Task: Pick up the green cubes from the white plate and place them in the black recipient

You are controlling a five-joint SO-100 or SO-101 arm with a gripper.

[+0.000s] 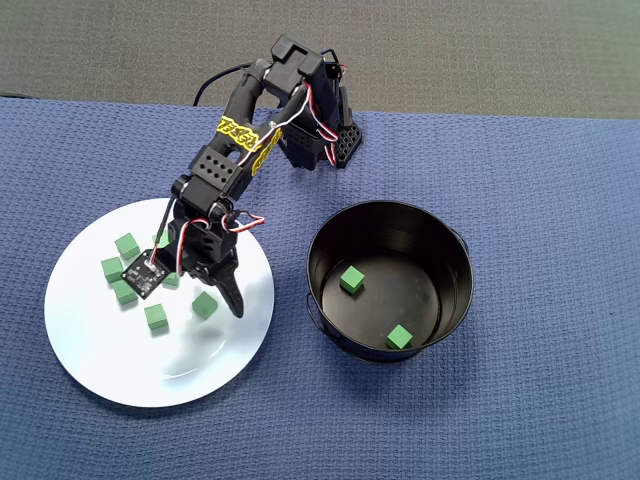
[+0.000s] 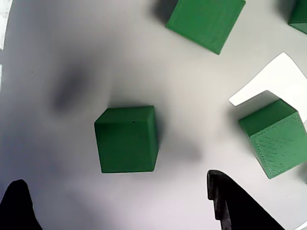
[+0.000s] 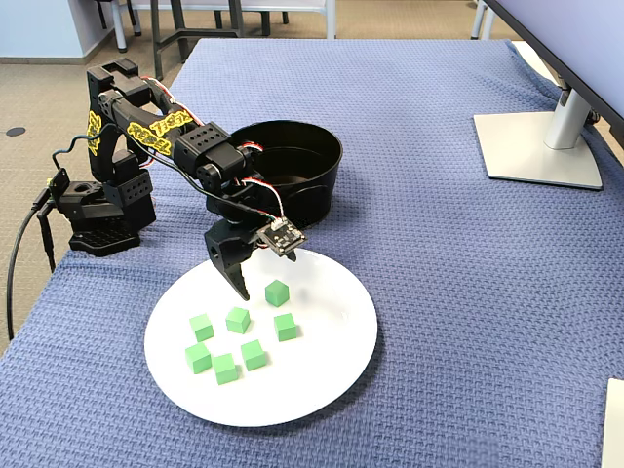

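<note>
Closest to the wrist camera, 2 black fingertips of the tool frame the lower edge of the view, standing apart with nothing between them, and 1 green cube sits on the plate just ahead of the gap. Around it in that view lie 3 more cubes, cut by the frame edges.

From the fixed view, the white plate lies toward the near edge of the bench with 7 green cubes on it: 6 clustered toward its near-left side and 1 set a little apart, just beside the tool. Behind the plate, toward the far side of the bench, stands the black recipient; the overhead view shows 2 cubes on its floor. That makes 9 cubes, 1 plate, 1 pot.

My reading is that the arm is in the approach for the 3rd pick, low over the plate. Next, the tool likely needs to advance so the cube sits between the fingers, then close squarely on opposite faces before lifting toward the pot.
</note>
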